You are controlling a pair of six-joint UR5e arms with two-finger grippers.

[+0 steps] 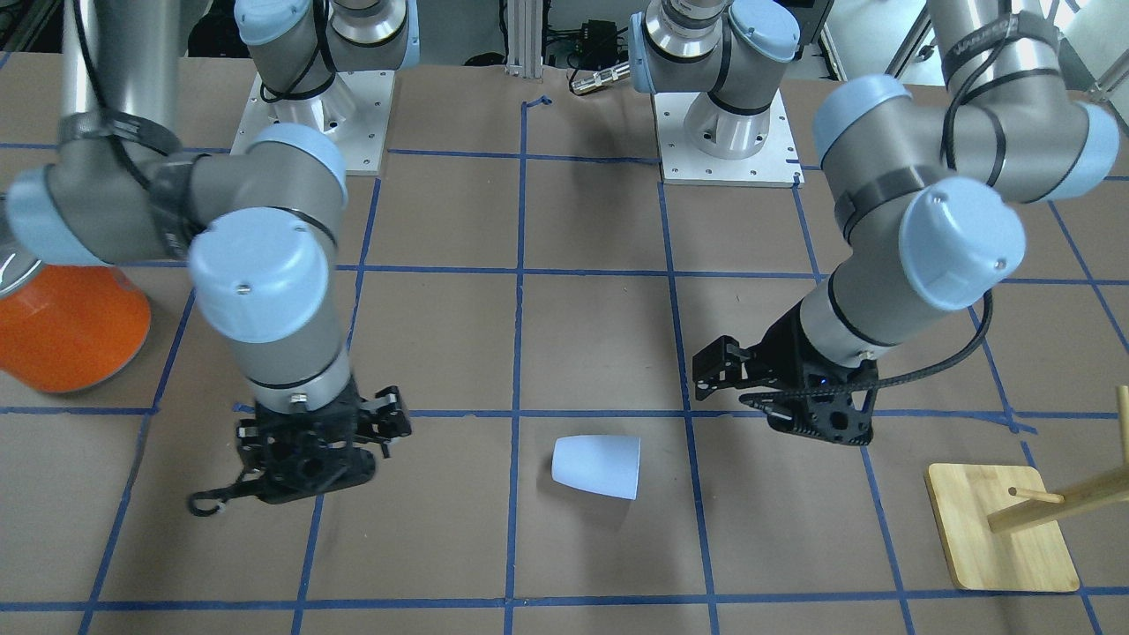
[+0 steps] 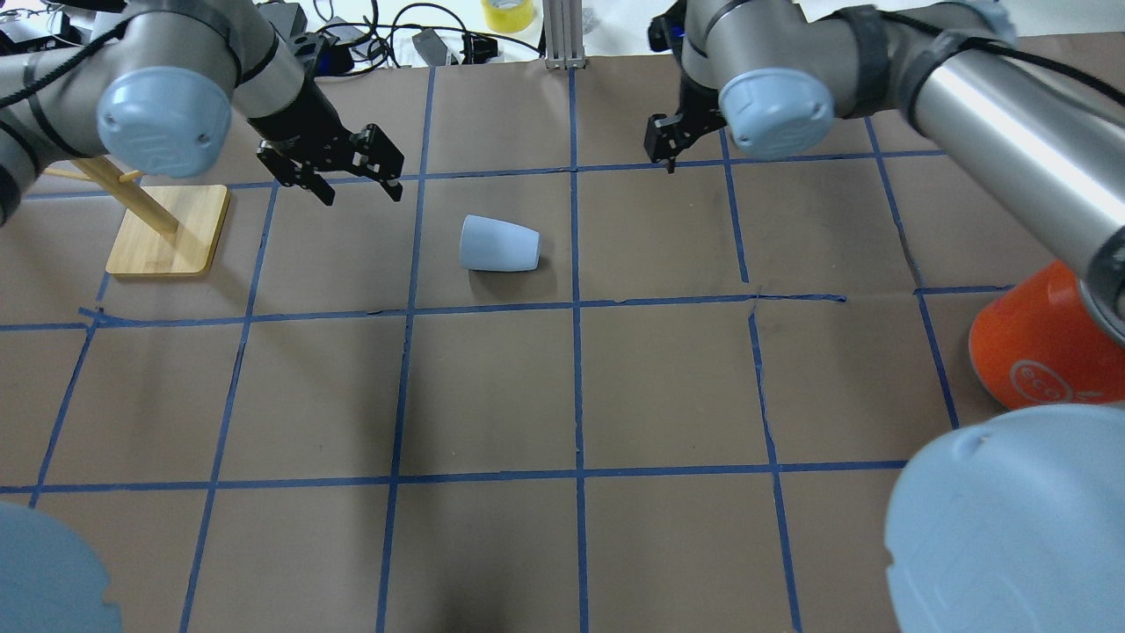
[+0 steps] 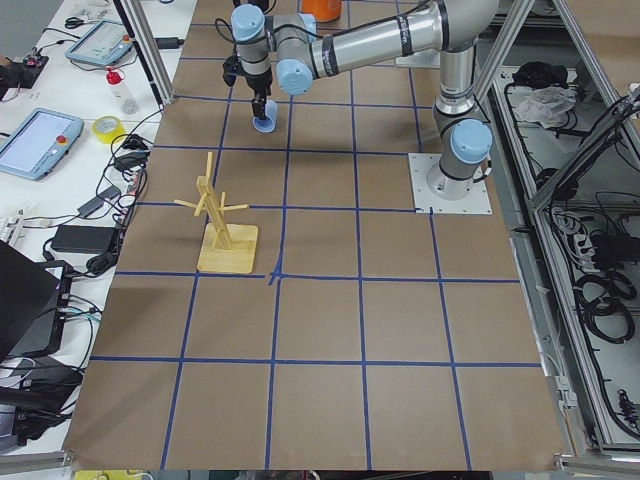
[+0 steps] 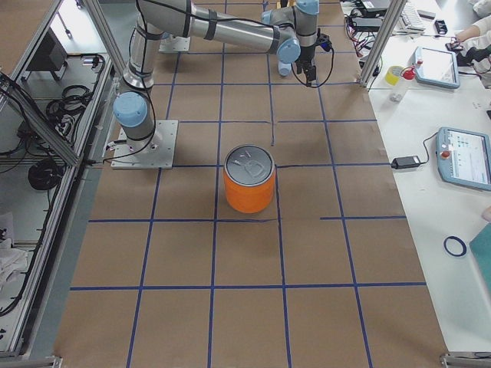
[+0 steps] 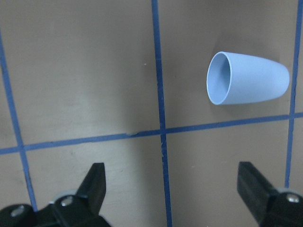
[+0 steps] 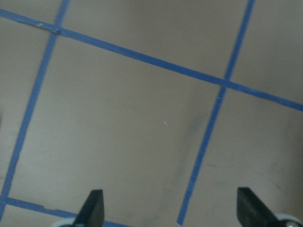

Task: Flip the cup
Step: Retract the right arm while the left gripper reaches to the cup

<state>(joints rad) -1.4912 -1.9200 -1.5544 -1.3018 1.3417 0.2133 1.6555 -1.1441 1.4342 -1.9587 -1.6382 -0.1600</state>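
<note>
Pale blue-white smooth plastic cup (image 2: pixel 499 244) lies on its side on the brown paper-covered table (image 2: pixel 668 387), between the two arms, its mouth turned toward the left arm's side. Black two-finger left gripper (image 5: pixel 173 182) hovers near it, jaws spread wide and empty, probably to straddle the cup's wall. Black right gripper (image 6: pixel 170 205) hangs farther off, likewise spread and empty, seemingly out of the way

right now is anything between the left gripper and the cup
Nothing visible does. The cup lies on its side on the table. The left gripper hangs open on the cup's mouth side, apart from it, and only bare brown paper and blue tape lines lie between them.
</note>
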